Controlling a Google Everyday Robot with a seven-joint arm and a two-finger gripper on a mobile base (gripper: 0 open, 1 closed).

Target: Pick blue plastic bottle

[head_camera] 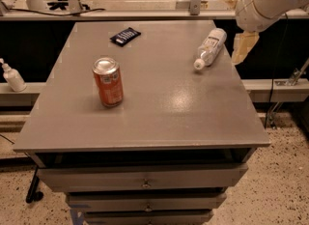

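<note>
The blue plastic bottle point(210, 48) lies on its side at the far right of the grey table point(159, 108); it is clear, with a white label, and its white cap points toward the near left. My gripper point(236, 24) hangs off the table's right edge, just right of the bottle and apart from it. It is open and empty: one tan finger point(244, 47) points down and the other pokes out at the top. The white arm enters from the top right corner.
An orange soda can point(108, 81) stands upright at the left middle of the table. A black packet point(125, 36) lies at the far left. A white pump dispenser point(11, 76) stands on a lower shelf to the left. Drawers sit below the tabletop.
</note>
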